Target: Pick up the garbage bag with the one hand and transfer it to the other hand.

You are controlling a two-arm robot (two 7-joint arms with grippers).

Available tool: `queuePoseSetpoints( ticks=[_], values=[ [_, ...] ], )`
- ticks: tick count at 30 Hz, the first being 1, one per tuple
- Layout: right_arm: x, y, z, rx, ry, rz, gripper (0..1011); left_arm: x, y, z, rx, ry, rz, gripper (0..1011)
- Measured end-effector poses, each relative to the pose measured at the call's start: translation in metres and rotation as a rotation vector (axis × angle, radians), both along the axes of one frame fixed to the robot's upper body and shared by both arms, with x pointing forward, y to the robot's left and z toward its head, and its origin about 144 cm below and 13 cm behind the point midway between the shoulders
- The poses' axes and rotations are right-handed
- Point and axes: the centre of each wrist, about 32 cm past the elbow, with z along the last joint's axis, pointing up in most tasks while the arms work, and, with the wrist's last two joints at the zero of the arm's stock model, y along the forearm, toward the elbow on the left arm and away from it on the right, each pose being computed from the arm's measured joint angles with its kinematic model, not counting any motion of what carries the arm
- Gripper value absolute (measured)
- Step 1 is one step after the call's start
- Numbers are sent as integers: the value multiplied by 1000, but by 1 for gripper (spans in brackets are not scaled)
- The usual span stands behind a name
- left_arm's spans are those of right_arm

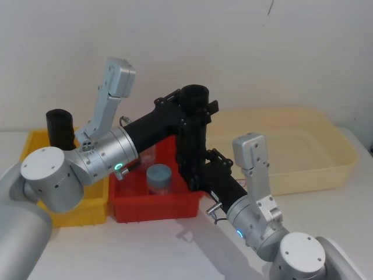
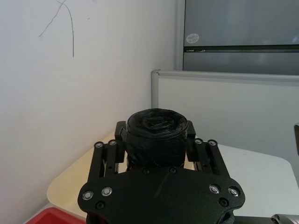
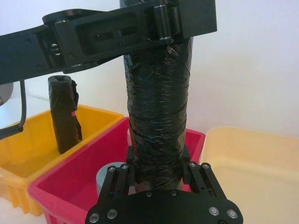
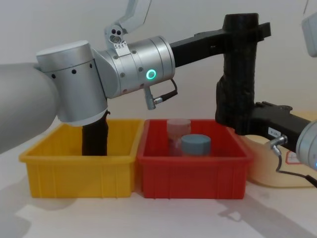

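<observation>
The garbage bag (image 1: 192,137), a tall matte black roll, hangs upright above the red bin (image 1: 157,209). My left gripper (image 1: 195,105) comes in from the left and is opening around the roll's top end (image 2: 156,133). From the right, my right gripper (image 1: 192,175) clamps the roll's bottom end (image 3: 159,158). In the chest view the roll (image 4: 238,74) stands between the left gripper (image 4: 242,32) above and the right gripper (image 4: 233,121) below. A second black roll (image 1: 60,128) stands upright in the yellow bin (image 1: 81,213).
In the red bin sit a blue-lidded jar (image 1: 158,177) and a pinkish clear jar (image 4: 178,130) to the left of the roll. A wide cream tray (image 1: 326,169) lies at the right. A white wall stands close behind.
</observation>
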Motion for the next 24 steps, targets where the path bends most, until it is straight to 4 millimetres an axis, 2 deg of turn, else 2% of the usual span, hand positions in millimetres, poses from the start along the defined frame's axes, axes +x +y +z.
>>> queuePoseSetpoints(
  ticks=[2,6,9,11,24],
  values=[
    [0,0,0,1,0,-2,518,0,0,0,0,0,0,707],
    [1,-1,0,4,0,-9,518,0,0,0,0,0,0,857],
    [2,-3,1,9,2,-21,518,0,0,0,0,0,0,907],
    [4,-4,2,13,5,-33,517,0,0,0,0,0,0,999],
    [23,-28,14,41,6,-157,518,0,0,0,0,0,0,1001]
  ],
)
